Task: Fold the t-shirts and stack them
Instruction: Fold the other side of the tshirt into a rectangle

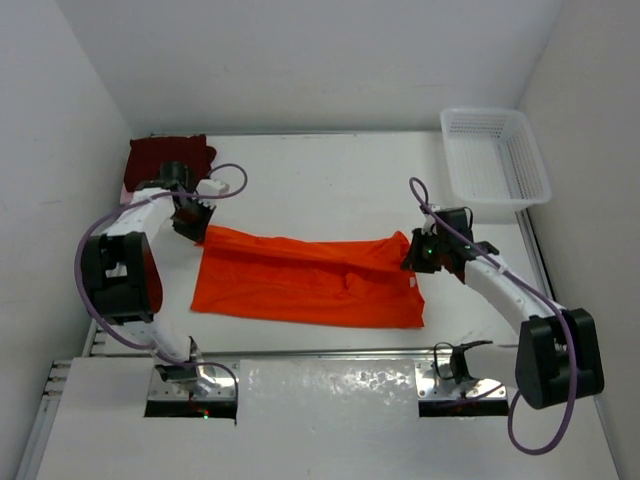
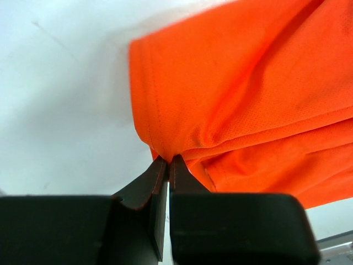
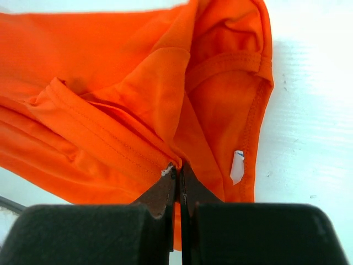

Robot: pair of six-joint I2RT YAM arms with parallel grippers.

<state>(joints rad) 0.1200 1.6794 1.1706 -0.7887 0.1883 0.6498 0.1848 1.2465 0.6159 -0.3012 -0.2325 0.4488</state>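
A bright orange t-shirt (image 1: pixel 310 280) lies stretched across the middle of the table, folded lengthwise. My left gripper (image 1: pixel 196 230) is shut on its far left corner; in the left wrist view the cloth (image 2: pixel 242 99) bunches between the closed fingertips of that gripper (image 2: pixel 168 160). At the shirt's far right corner my right gripper (image 1: pixel 418 252) is shut too, and the right wrist view has that gripper (image 3: pixel 177 168) pinching a fold near the collar, a white label (image 3: pixel 237 167) beside it. A dark maroon t-shirt (image 1: pixel 168 157) lies folded at the back left, with a sliver of pink (image 1: pixel 126 188) under its edge.
A white lattice basket (image 1: pixel 495 155) stands at the back right corner. White walls close in the table on the left, back and right. Both arm bases (image 1: pixel 190 380) sit on the near rail.
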